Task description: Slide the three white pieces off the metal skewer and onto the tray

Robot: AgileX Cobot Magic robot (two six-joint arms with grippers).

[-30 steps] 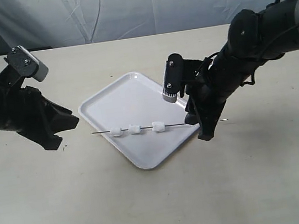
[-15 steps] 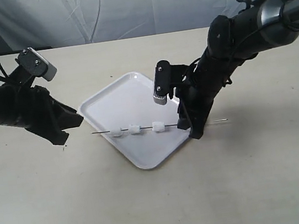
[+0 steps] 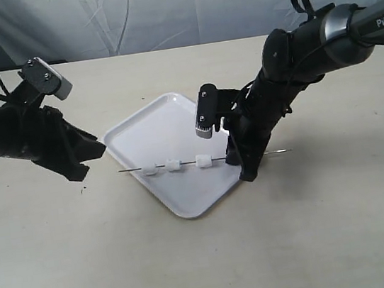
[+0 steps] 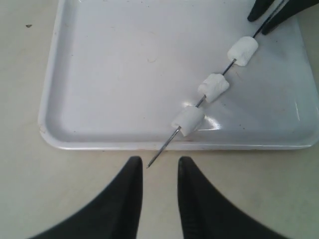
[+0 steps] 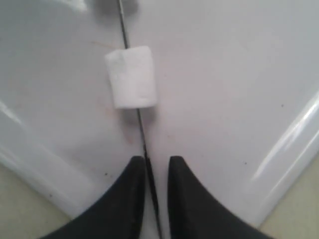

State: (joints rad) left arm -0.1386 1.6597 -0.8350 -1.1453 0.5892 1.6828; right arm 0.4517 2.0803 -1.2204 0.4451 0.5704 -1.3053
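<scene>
The metal skewer (image 3: 131, 170) lies across the near corner of the white tray (image 3: 153, 124), with the three white pieces (image 3: 173, 165) threaded along it over the tray. My left gripper (image 3: 93, 162) sits just off the tray's left edge, open; the skewer's tip (image 4: 164, 147) points into the gap between its fingers (image 4: 158, 164) without touching them. Closest to it is the skewer's bare tip. My right gripper (image 3: 240, 168) straddles the skewer (image 5: 142, 132) to the right of the pieces. Its jaws (image 5: 157, 162) are narrowly open, the rod near one finger, one piece (image 5: 131, 77) just ahead.
The tray (image 4: 124, 74) rests on a beige tabletop (image 3: 208, 256) with a grey cloth backdrop behind. The skewer's right end (image 3: 282, 150) sticks out past the tray's edge onto the table.
My right gripper has slid left along the skewer toward the pieces. The left gripper has edged slightly toward the tray. Skewer and pieces have stayed put.
</scene>
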